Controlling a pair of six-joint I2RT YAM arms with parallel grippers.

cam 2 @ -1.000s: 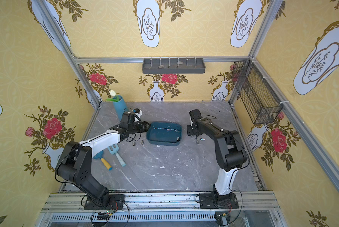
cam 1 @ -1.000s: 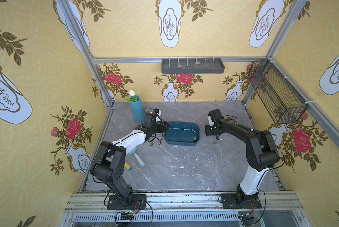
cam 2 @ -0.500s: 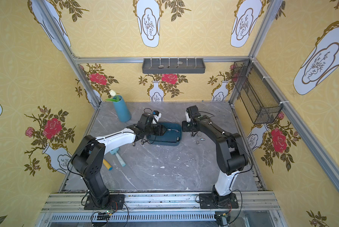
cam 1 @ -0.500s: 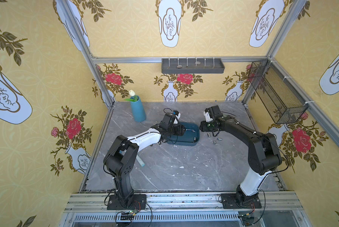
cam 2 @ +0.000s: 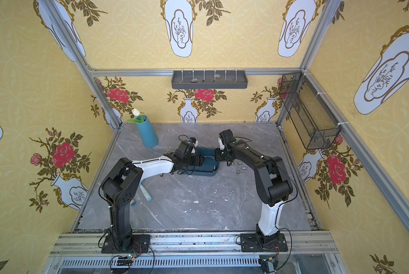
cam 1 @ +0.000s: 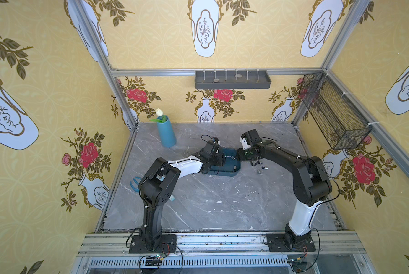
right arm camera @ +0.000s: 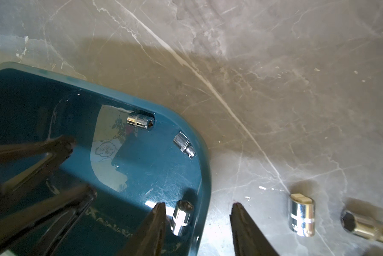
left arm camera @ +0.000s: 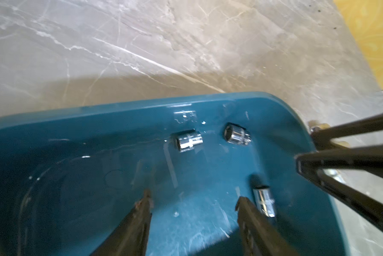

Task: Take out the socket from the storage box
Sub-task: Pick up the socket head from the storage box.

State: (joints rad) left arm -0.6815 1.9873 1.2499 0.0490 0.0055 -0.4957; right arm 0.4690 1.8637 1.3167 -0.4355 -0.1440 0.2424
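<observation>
Reaching into the storage box [left arm camera: 124, 124] with my left hand [left arm camera: 193, 200], I have its two fingers parted about halfway and nothing between them; both tips hang low over the teal floor. Three chrome sockets lie in the box at this end. The nearest socket [left arm camera: 263, 200] lies just outside my right-side finger, close against it, though I cannot tell whether they touch. Ahead of the tips, by the far wall, sit a second socket [left arm camera: 189, 140] on its side and a third socket [left arm camera: 237, 134] with its open mouth turned toward me.

My right hand [right arm camera: 197, 208] is also partly open and empty. It straddles the box rim, one finger inside beside an upright socket [right arm camera: 182, 218], the other over the bench [right arm camera: 274, 77]. Two loose sockets [right arm camera: 302, 216] lie on the bench beyond it, already out.

I judge this the approach step, before any grasp. Next I need to shift the left hand sideways so the nearest socket comes between the fingers, then close across its round barrel. With both hands crowding one corner, only one should move at a time.
</observation>
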